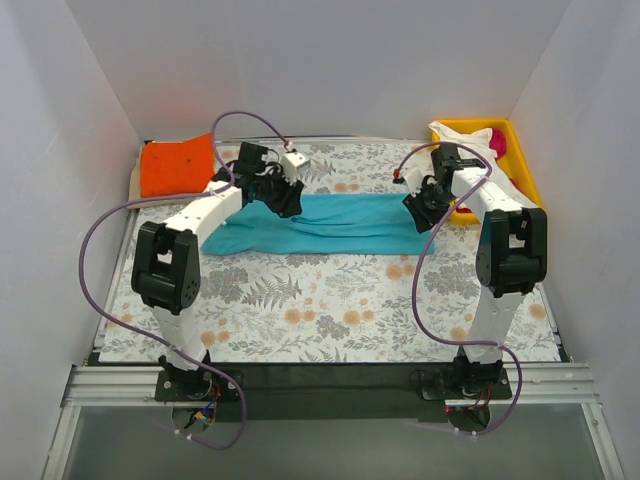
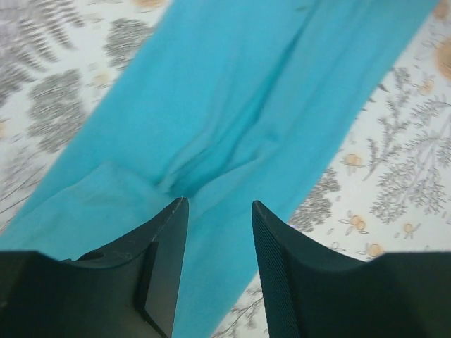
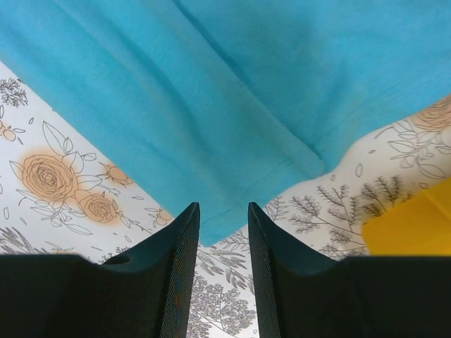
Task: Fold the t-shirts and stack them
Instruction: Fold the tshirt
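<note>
A teal-blue t-shirt lies folded into a long strip across the far middle of the floral cloth. My left gripper is open just above the strip's left part; the cloth shows between and beyond its fingers. My right gripper is open just above the strip's right end; a corner of the shirt lies between its fingertips. An orange t-shirt lies folded at the far left. White and magenta shirts sit in the yellow tray.
The yellow tray stands at the far right, its corner showing in the right wrist view. White walls close in the table on three sides. The floral table cloth covers the whole table top.
</note>
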Controlling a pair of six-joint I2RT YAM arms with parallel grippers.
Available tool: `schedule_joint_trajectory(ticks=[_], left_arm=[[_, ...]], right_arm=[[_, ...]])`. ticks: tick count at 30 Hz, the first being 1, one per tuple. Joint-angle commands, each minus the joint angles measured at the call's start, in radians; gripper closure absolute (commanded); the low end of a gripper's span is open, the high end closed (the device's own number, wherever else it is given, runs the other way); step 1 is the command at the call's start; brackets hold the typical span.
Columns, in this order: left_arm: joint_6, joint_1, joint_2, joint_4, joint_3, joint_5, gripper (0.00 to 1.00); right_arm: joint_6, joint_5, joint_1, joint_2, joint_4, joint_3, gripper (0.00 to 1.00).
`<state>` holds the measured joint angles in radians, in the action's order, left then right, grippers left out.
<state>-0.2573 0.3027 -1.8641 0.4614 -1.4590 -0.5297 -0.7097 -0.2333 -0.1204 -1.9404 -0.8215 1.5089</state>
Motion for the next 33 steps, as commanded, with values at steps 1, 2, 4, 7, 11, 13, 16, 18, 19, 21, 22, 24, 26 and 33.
schedule_joint_trajectory(ticks=[1,2,4,7,11,13,16,18,19,21,22,24,26,33], left_arm=[[0.035,0.042,0.003,-0.021,0.029,-0.053,0.59],[0.038,0.062,-0.004,-0.026,0.026,-0.047,0.59],[0.039,0.085,-0.024,-0.046,0.022,-0.006,0.58],[0.055,0.128,-0.064,-0.058,0.008,0.043,0.58],[0.056,0.153,-0.112,-0.067,-0.017,0.096,0.59],[0.044,0.156,-0.128,-0.070,-0.026,0.099,0.60],[0.043,0.164,-0.159,-0.070,-0.041,0.109,0.64],[0.044,0.167,-0.174,-0.072,-0.049,0.115,0.67],[0.040,0.165,-0.178,-0.070,-0.054,0.125,0.69],[0.032,0.165,-0.182,-0.075,-0.060,0.138,0.84],[0.026,0.167,-0.179,-0.092,-0.060,0.145,0.88],[0.021,0.165,-0.175,-0.109,-0.052,0.152,0.99],[0.015,0.165,-0.179,-0.128,-0.050,0.163,1.00],[-0.013,0.162,-0.222,-0.194,-0.044,0.249,1.00]], right_arm=[[0.009,0.003,0.008,-0.009,-0.014,0.048,0.65],[0.010,0.003,0.008,-0.015,-0.015,0.040,0.65],[0.012,0.002,0.007,-0.017,-0.014,0.028,0.65],[0.015,0.005,0.008,-0.026,-0.011,0.001,0.65],[0.016,0.009,0.010,-0.034,-0.004,-0.015,0.65],[0.016,0.009,0.008,-0.035,-0.002,-0.015,0.66],[0.015,0.018,0.010,-0.045,0.001,-0.019,0.67],[0.013,0.022,0.008,-0.046,0.001,-0.026,0.67],[0.013,0.022,0.010,-0.045,0.002,-0.032,0.68],[0.010,0.023,0.008,-0.042,0.007,-0.039,0.68],[0.010,0.026,0.010,-0.042,0.008,-0.041,0.68],[0.010,0.028,0.008,-0.042,0.010,-0.047,0.69],[0.010,0.029,0.008,-0.042,0.012,-0.050,0.69],[0.006,0.040,0.008,-0.028,0.018,-0.070,0.69]])
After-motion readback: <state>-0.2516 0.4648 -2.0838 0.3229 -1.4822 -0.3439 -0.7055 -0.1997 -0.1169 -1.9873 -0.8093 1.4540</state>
